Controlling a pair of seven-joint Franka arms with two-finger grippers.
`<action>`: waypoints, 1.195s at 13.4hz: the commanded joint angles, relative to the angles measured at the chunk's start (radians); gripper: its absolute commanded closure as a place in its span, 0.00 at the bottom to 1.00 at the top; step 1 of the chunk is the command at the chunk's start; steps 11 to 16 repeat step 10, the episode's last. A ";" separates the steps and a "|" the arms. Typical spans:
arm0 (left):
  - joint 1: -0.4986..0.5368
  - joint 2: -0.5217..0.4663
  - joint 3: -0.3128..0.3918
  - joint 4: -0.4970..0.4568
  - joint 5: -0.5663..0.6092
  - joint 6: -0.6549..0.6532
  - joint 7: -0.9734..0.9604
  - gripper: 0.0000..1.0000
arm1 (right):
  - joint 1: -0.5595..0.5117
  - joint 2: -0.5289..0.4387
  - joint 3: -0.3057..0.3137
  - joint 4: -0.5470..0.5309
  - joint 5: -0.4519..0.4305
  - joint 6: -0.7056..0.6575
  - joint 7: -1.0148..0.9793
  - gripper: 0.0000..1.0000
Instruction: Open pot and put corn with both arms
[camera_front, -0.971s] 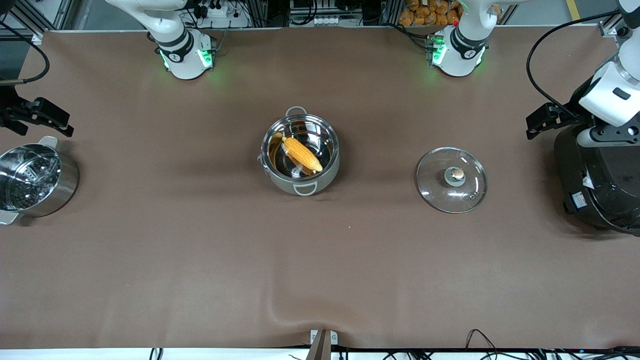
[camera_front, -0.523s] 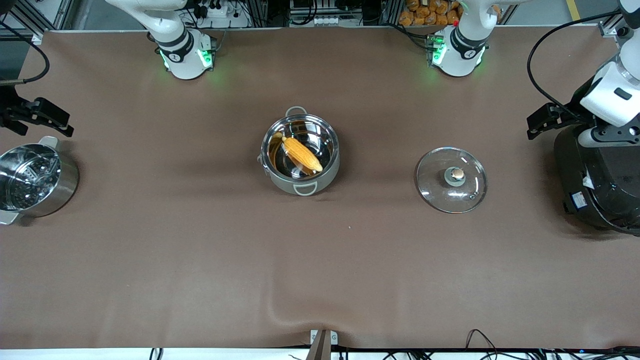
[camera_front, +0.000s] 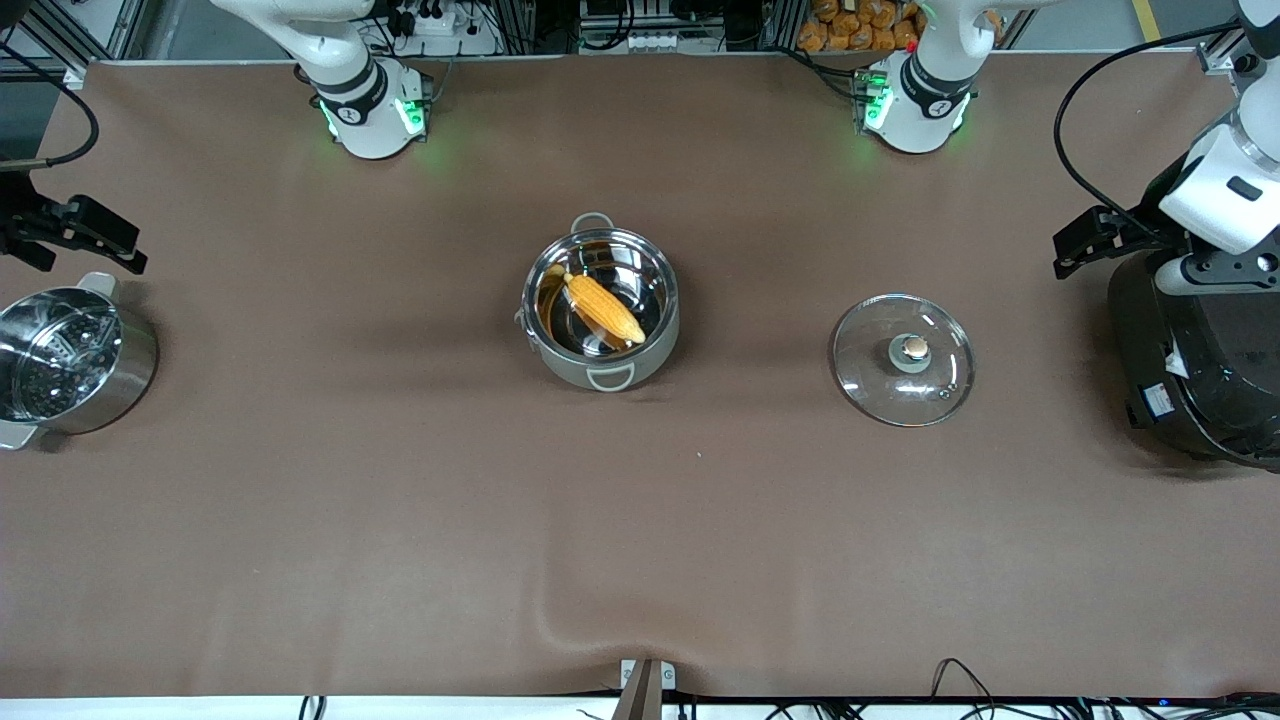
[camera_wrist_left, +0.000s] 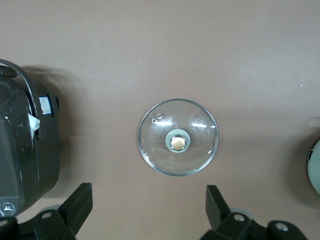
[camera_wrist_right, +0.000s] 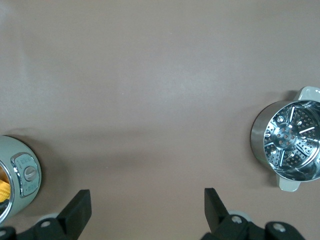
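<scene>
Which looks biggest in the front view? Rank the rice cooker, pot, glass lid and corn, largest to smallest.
1. Rice cooker, though the picture's edge cuts it off and the left arm partly covers it.
2-3. Pot and glass lid: too alike across to rank.
4. Corn, lying inside the pot.

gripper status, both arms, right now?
Left gripper: open, empty, over the table by the rice cooker.
Right gripper: open, empty, over the table by the steamer pot.
</scene>
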 joint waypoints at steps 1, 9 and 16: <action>0.004 -0.026 0.005 -0.020 -0.024 -0.002 0.030 0.00 | -0.023 0.001 0.010 0.036 0.019 -0.009 0.001 0.00; 0.004 -0.026 0.005 -0.020 -0.024 -0.002 0.028 0.00 | -0.011 0.006 0.012 0.047 0.021 -0.011 0.080 0.00; 0.004 -0.026 0.005 -0.020 -0.024 -0.002 0.028 0.00 | -0.012 0.006 0.012 0.047 0.022 -0.012 0.080 0.00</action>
